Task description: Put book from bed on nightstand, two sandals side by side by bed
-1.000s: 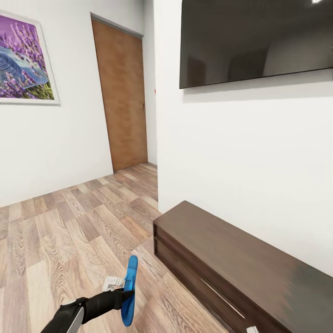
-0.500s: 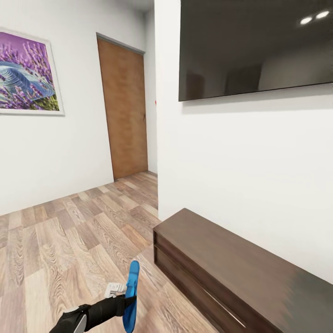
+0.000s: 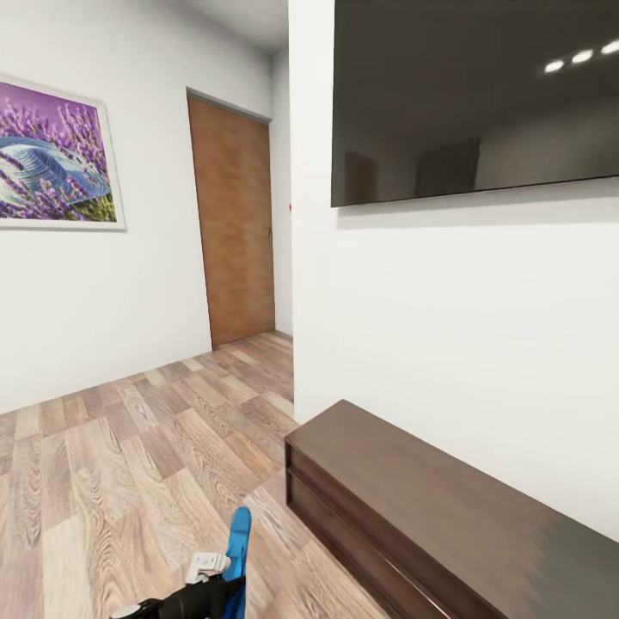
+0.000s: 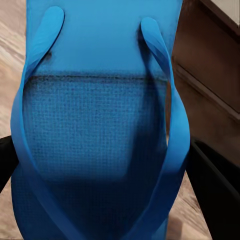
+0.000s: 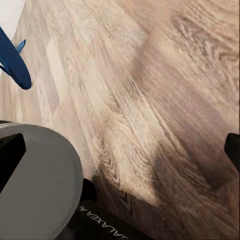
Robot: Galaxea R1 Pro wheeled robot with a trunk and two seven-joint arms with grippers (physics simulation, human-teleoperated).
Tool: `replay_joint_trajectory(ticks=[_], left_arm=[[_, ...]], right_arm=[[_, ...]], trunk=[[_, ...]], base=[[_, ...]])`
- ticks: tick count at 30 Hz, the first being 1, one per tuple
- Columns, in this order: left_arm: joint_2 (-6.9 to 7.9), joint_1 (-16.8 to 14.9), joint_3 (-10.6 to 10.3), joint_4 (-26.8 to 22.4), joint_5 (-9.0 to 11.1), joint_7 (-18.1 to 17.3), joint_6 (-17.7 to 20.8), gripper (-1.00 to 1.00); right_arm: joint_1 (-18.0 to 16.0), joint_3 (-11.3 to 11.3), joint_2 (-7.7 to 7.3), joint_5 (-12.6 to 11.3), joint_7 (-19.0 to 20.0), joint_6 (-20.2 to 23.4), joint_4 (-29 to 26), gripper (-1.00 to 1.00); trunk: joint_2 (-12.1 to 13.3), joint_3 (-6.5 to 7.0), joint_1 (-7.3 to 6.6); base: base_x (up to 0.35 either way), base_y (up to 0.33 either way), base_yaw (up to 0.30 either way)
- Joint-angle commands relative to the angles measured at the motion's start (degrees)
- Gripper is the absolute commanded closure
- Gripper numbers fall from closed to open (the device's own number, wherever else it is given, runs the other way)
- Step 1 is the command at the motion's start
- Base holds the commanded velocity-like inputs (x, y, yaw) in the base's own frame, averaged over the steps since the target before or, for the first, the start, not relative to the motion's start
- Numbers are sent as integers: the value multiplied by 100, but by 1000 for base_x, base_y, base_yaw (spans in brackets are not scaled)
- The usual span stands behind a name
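Blue sandal point(image 4: 100, 130) clamped edge-up in my left gripper point(image 3: 211, 593) jaws for carrying past the dark TV cabinet point(image 3: 413, 507); right jaws' state I cannot tell.

1 blue sandal point(image 3: 237, 557) w/ 2 straps point(image 4: 161, 60), 1 brown door point(image 3: 234, 219), 1 framed pic point(image 3: 53, 156) on the wall. 1 dark wall screen point(image 3: 474, 94) w/ 3 ceiling lights reflected in it, 1 low dark cabinet point(image 3: 430, 507). 1 plank floor point(image 3: 112, 464); in the right wrist view 1 more blue shape point(image 5: 12, 62), can't tell what.
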Motion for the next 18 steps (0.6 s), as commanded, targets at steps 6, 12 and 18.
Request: replay_joint_trajectory(ticks=[6,12,18], left_arm=[[-55,-2,-2,46,46,279,4,100],[-80,-3,-2,58,45,390,0,100],[-84,-5,-2,59,45,415,0,100]], right_arm=[[-1,-3,2,-38,-653,47,15,-100],[-1,-3,4,-38,-721,47,15,-100],[-1,-4,-5,-46,-724,43,7,-100]], trunk=[[239,102,-134],[480,210,-265],[721,318,-397]], base=[[0,0,0],[0,0,0],[0,0,0]])
